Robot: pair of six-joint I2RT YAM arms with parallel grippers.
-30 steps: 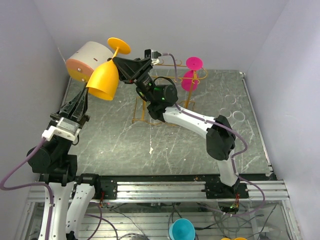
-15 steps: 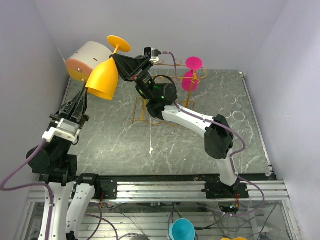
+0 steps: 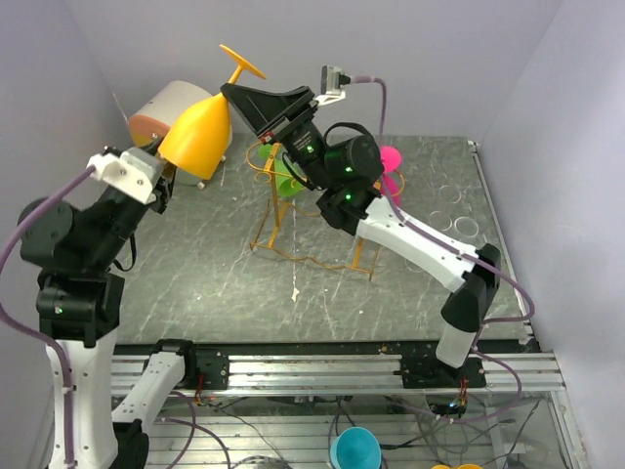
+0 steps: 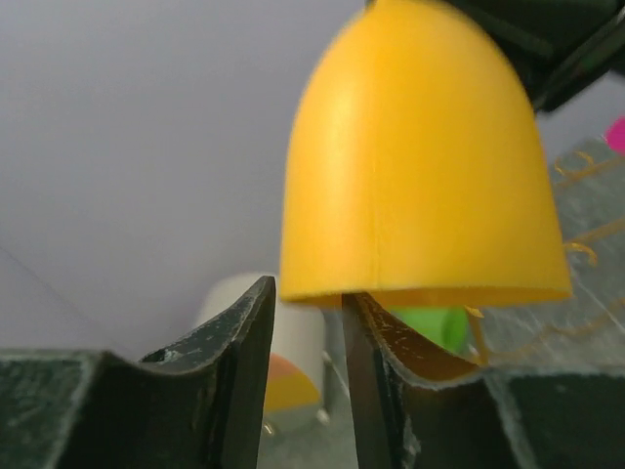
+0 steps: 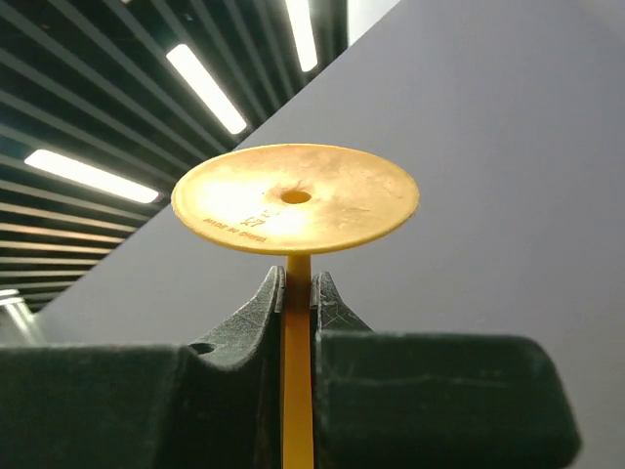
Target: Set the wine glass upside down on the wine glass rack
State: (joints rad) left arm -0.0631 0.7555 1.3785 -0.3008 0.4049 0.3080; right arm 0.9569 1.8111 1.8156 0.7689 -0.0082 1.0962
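Wine glass [image 3: 198, 137] hangs inverted, stem clenched by the right gripper [image 5: 296, 283], left of the wine glass rack [image 3: 274, 207]. The left gripper [image 4: 305, 293] is parted and empty. Racking remains.

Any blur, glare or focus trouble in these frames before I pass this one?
Left wrist: the wine glass is soft-edged and smeared, while the left gripper is sharp. Right wrist: bright ceiling strip lights sit at top left, yet the wine glass is crisp there. Top external: even light, sharp, no strong glare.
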